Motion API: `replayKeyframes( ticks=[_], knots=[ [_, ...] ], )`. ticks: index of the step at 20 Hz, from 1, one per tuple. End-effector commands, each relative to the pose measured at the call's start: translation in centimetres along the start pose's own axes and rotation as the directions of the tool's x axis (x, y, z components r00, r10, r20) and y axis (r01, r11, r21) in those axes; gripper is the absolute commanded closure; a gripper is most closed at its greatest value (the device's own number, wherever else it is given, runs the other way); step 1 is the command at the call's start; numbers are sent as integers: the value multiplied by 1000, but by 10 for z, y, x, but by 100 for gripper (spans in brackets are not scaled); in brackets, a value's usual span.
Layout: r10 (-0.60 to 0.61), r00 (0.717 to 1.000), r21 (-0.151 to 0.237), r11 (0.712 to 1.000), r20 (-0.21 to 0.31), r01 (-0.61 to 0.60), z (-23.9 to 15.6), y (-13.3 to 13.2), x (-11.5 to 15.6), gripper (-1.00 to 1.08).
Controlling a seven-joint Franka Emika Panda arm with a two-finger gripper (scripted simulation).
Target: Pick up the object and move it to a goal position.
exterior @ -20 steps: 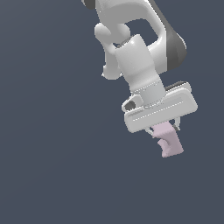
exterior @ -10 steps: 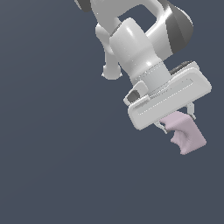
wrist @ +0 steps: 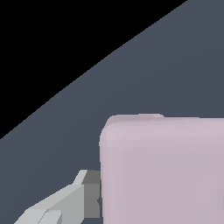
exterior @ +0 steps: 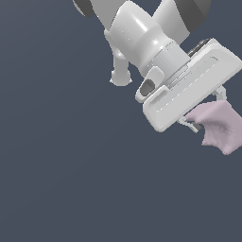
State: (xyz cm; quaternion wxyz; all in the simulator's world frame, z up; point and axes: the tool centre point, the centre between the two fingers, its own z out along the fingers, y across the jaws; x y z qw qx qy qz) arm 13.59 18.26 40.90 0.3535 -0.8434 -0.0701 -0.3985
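One white Panda arm (exterior: 142, 38) reaching down from the upper edge of the exterior view, tilted toward that view's right. One gripper (exterior: 208, 106) at its end, with a broad white body slanting from lower left to upper right of the exterior view, and clamped on the object (exterior: 218, 126). One small pale pink-lilac chunk, matte, blocky and irregular, with a notch on its lower side, hanging just under the gripper body near the exterior view's right edge. Pinched between two thin grey fingers (exterior: 188, 124): one touching the chunk's side toward the exterior view's left, the other (exterior: 220, 92) meeting its upper side near the right. Held off any surface, with only plain dark slate-blue background behind and below it in the exterior view; no contact with a tabletop visible. Narrower than the gripper body above it. Close up in the wrist view, a large rounded pink-lilac face of the object (wrist: 162, 170) filling much of the frame, with one grey finger (wrist: 70, 201) pressed against its edge. Behind it, a dark slate-blue plane (wrist: 153, 65) cut diagonally by a black area. Second finger not visible in the wrist view.
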Motion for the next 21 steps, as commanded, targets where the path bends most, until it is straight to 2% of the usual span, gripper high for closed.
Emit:
replayKeyframes(
  ticks=[1, 11, 16, 21],
  knots=[
    [-25, 999, 38, 999, -24, 26, -8, -11, 11, 108],
    [-93, 991, 153, 982, -98, 107, -34, -42, 38, 108],
    [-110, 987, 185, 974, -117, 131, -41, -50, 44, 108],
    [-115, 986, 196, 971, -122, 138, -43, -53, 45, 108]
  ],
)
